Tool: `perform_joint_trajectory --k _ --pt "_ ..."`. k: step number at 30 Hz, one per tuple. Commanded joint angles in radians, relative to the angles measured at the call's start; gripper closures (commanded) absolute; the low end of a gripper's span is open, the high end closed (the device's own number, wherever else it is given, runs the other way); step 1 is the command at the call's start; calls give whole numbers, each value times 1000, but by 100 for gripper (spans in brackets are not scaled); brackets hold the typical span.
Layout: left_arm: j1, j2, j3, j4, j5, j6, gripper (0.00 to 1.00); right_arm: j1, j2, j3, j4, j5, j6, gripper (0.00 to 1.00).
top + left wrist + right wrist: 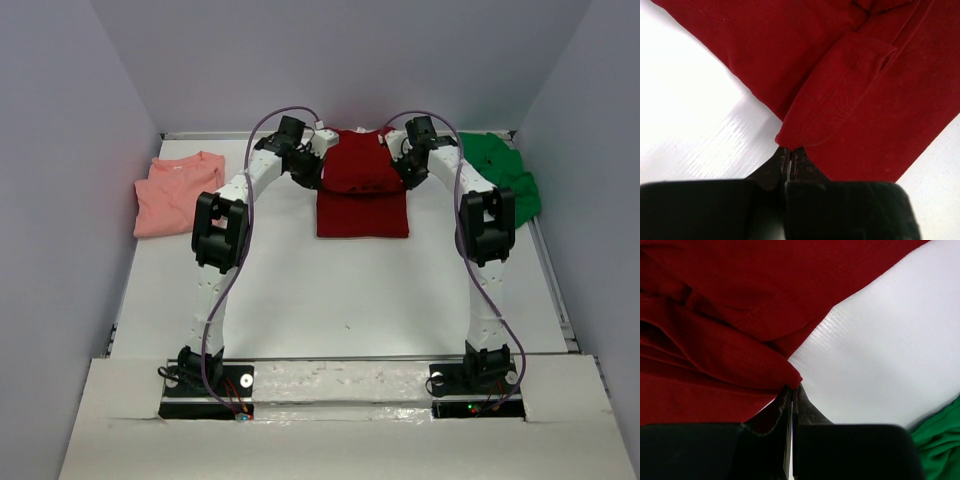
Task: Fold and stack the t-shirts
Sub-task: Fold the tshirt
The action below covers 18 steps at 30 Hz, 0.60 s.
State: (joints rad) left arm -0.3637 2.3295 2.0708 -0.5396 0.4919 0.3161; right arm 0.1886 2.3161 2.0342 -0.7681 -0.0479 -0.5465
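Observation:
The dark red t-shirt [362, 190] lies at the far middle of the table, partly folded, its upper part lifted. My left gripper [318, 172] is shut on the shirt's left edge; the left wrist view shows the cloth [850, 90] pinched at the gripper's tips [789, 150]. My right gripper [404, 170] is shut on the shirt's right edge; the right wrist view shows a fold of red cloth [715, 340] at the gripper's tips [793, 387]. The salmon pink t-shirt [175, 195] lies crumpled at the far left. The bright green t-shirt [505, 175] lies crumpled at the far right, and its edge shows in the right wrist view [940, 440].
The white table [340, 290] is walled by grey panels on the left, back and right. The two arm bases sit at the near edge on a white strip [340, 390].

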Motion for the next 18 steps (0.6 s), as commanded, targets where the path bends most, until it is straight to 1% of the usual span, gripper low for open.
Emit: perform_joint_trajectory --k 1,5,6,7,8,9,10,11,13,14,15,16,18 --pt "6 2 43 23 0 11 100 -9 12 55 55 28 -20 100" --pt "8 13 48 30 2 8 100 -9 22 57 72 43 -21 100" --pt "6 16 51 32 2 8 99 -9 23 57 75 42 -20 100" --pt "6 19 51 33 2 6 93 -9 23 57 79 43 -18 95" --pt "6 21 52 33 4 5 78 -9 23 57 85 77 -17 76" --pt "5 21 54 33 4 5 76 -9 23 60 87 80 -15 63" --pt "5 18 54 35 -1 3 71 -9 20 63 87 88 -13 41" --pt "5 13 55 35 -6 3 66 -9 20 64 87 92 -15 34" --pt "5 -7 67 38 -25 9 55 -9 9 73 85 102 -21 15" --pt "6 -16 77 38 -53 17 47 -9 3 78 85 117 -29 4" --pt "8 -42 100 40 -103 30 44 -9 -16 90 84 126 -36 1" --pt "12 -57 112 41 -124 37 38 -9 -27 102 81 135 -43 0" --pt "23 -91 169 43 -156 46 32 -9 -54 129 55 155 -56 0"
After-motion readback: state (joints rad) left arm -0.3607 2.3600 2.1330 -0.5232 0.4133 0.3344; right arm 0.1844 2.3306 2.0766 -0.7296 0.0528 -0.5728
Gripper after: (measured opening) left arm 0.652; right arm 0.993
